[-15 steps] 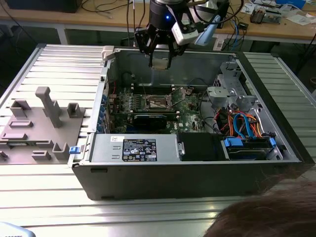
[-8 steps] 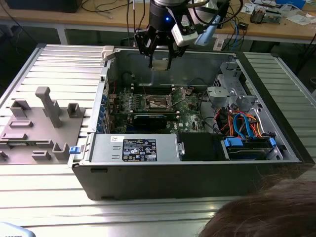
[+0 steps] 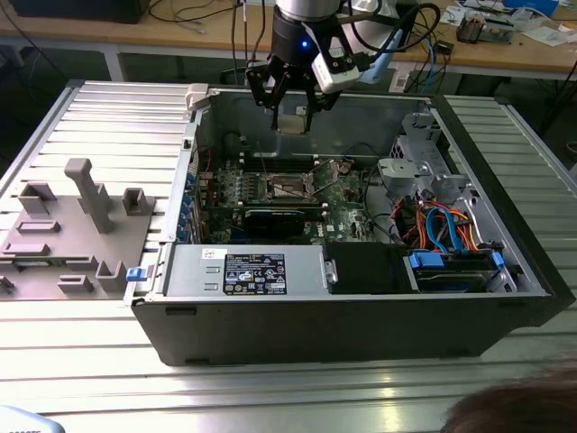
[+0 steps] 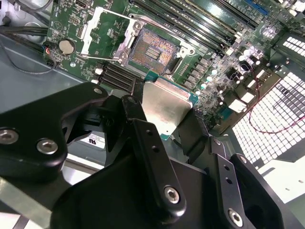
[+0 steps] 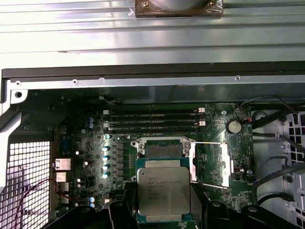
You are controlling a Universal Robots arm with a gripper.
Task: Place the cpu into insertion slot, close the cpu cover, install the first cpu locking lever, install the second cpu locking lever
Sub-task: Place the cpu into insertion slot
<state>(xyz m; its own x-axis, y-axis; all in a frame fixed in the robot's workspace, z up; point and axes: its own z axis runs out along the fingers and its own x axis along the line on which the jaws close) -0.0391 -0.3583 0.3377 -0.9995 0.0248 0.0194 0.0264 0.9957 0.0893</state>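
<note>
The end effector was clamped on the cpu, its fingers pinching two opposite edges, metal top facing the wrist. It hung above the open computer case. Below and just ahead of it lay the insertion slot, uncovered and roughly square to the chip. The cpu cover was swung open beside the slot.

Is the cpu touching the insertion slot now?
Apart. In the exterior view the gripper holds the cpu well above the insertion slot, with clear space between them.
</note>
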